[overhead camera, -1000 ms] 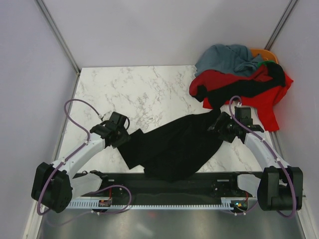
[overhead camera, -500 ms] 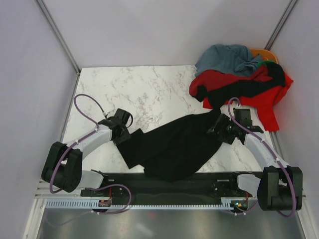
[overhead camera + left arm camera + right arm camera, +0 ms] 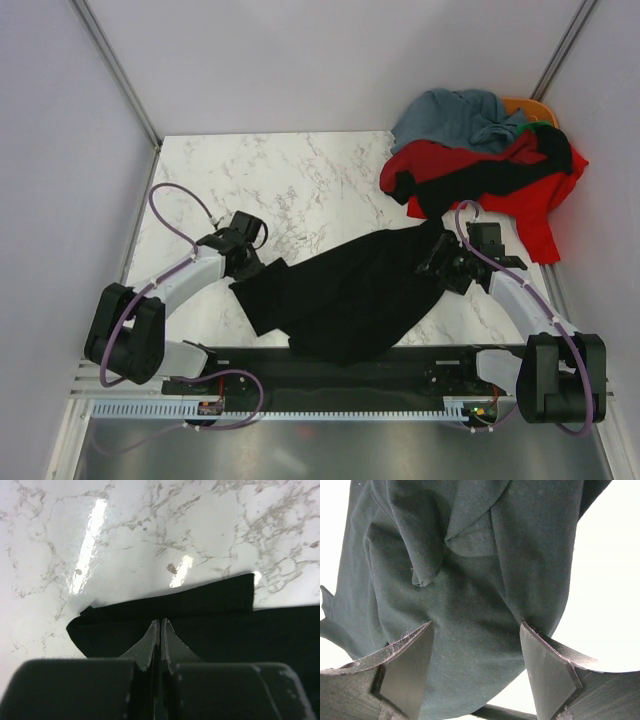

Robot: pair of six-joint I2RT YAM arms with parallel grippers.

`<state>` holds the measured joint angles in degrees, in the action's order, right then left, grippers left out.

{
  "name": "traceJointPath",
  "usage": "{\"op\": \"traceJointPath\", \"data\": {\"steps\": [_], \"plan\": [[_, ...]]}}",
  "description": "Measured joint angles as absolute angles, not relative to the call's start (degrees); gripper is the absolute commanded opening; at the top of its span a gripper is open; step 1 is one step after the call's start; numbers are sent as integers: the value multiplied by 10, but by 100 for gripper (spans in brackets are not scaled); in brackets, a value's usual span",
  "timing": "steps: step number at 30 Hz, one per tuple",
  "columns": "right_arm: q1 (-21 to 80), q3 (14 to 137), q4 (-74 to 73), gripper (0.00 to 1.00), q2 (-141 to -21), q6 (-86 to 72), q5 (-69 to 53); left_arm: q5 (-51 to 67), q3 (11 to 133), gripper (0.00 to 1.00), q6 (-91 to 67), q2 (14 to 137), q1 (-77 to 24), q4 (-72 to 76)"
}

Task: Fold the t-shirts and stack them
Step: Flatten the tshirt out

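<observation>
Here the step in hand is judged to be the spreading of the first garment, since nothing lies folded or stacked. A soft, crumpled black t-shirt point(image 3: 350, 295) lies on the white marble-patterned tabletop point(image 3: 280, 180), slanting from about 8 o'clock to about 3 o'clock, with its bulk toward 6 o'clock. The left tool point(image 3: 257, 271) is at the 8 o'clock end, clenched, its tips meeting on a folded edge of the cloth point(image 3: 210, 605) and apparently pinching it. The right tool point(image 3: 446, 268) is at the 3 o'clock end, released, its fingers spread wide with bunched cloth point(image 3: 470, 555) between them. The next move probably calls for the right tool to clench on that bunch, after which the two arms could draw apart to flatten the garment. An unsorted heap of cloth tees point(image 3: 480, 170) lies in the 2 o'clock corner, well apart from the left tool. A grey-blue one point(image 3: 455, 115) and a red one point(image 3: 535, 215) are plain, while the orange and green show only as slivers, so the count is uncertain. No collar or chest mark can be made out on the black t-shirt. Its 6 o'clock edge merges with the dark base rail point(image 3: 250, 362), and the surroundings in the right wrist view are bleached white.
</observation>
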<state>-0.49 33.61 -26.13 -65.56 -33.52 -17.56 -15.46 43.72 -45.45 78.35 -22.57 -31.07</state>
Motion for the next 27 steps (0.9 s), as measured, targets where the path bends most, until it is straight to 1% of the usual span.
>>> {"op": "traceJointPath", "data": {"steps": [5,9,13,18,24,27], "plan": [[-5,339,-266,77,-654,-331,-175,-144,465,2,-452,766,-226,-323],[-5,372,-288,79,-656,-327,-164,-140,508,2,-438,713,-226,-364],[-5,456,-298,78,-684,-327,-156,-144,555,2,-408,632,-225,-391],[-5,554,-291,76,-746,-325,-137,-150,569,2,-374,572,-222,-413],[-5,601,-293,68,-835,-301,-89,-150,553,2,-342,567,-222,-434],[-5,617,-291,62,-884,-287,-80,-150,537,2,-329,566,-221,-441]]}}
